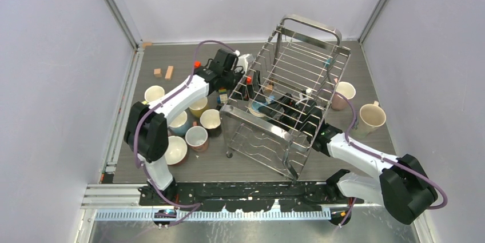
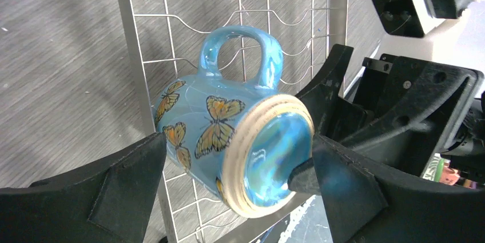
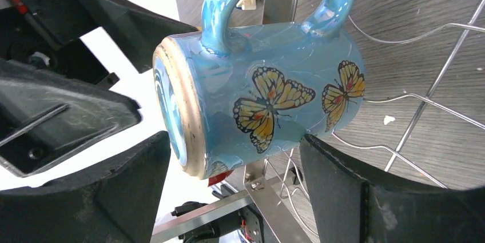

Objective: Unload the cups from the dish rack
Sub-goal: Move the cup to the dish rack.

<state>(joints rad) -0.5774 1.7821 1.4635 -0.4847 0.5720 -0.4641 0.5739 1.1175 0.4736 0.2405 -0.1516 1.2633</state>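
The step in hand seems to be fetching out the glossy light-blue ceramic mug with orange butterflies (image 2: 229, 134), which lies on its side against the thin wires of the tall silver steel-wire dish rack (image 1: 260, 140), loop handle up. The left gripper (image 2: 237, 151) and the right gripper (image 3: 234, 143) both stand spread on either flank of it, pinching nothing, so the next move calls for one claw to close squarely across the round barrel. Its glaze looks slick and curved; only the tan unglazed foot ring looks matt.
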